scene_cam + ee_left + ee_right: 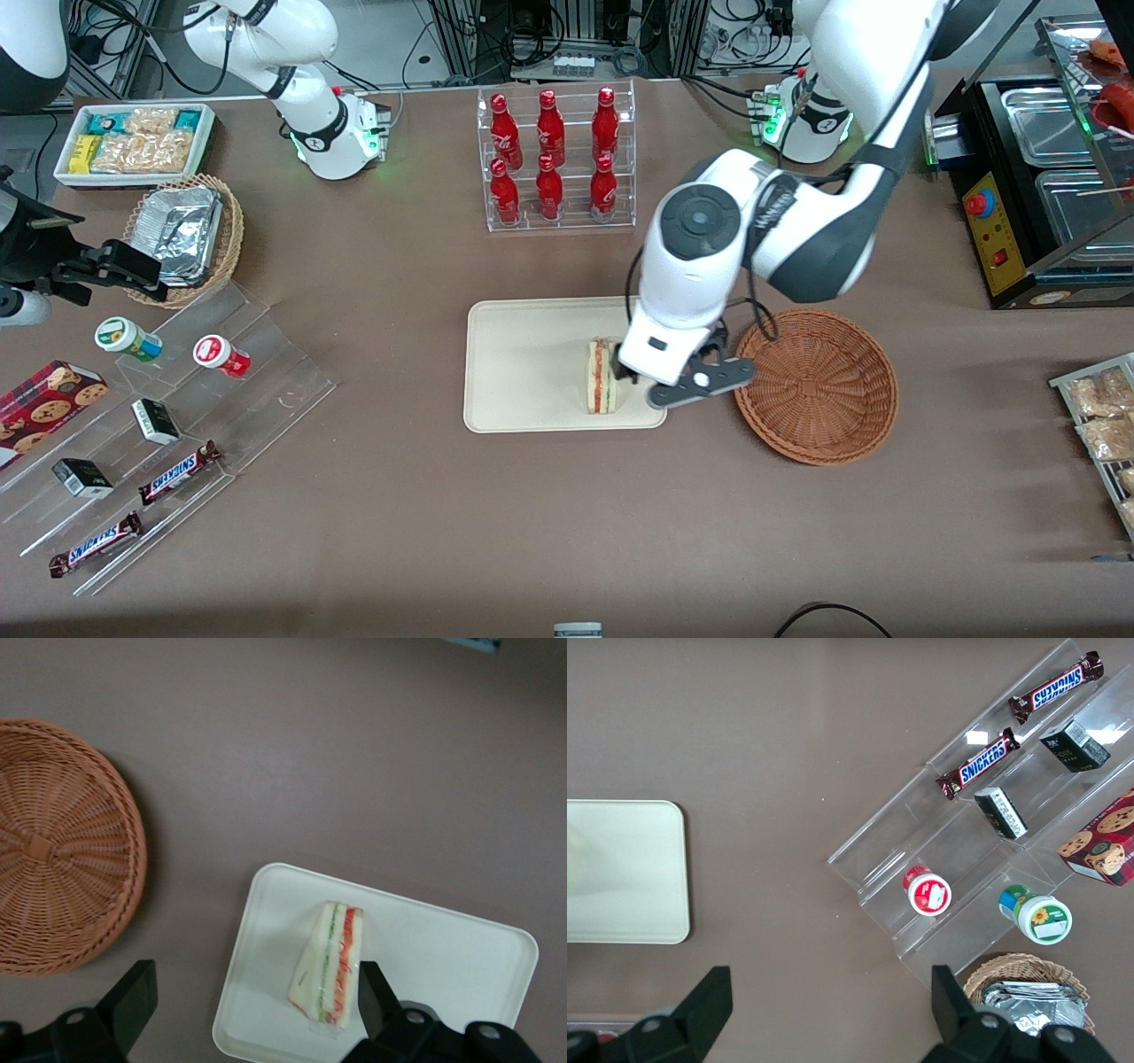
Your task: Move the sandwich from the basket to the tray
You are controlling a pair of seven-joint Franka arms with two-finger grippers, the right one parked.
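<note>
The small triangular white-bread sandwich point(330, 964) rests on the flat cream-white rectangular tray point(523, 354), at the end nearest the round reddish-brown wicker basket point(819, 385), which holds nothing. The hand point(252, 1001) hangs high above, fingers spread wide and holding nothing, so the sandwich seems released.

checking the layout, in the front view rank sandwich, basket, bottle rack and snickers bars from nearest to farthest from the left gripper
The left gripper is open, high over the tray.
1. sandwich, on the tray below the gripper.
2. basket, empty, next to the tray toward the working arm's end.
3. bottle rack, farther from the camera than the tray.
4. snickers bars, toward the parked arm's end.
</note>
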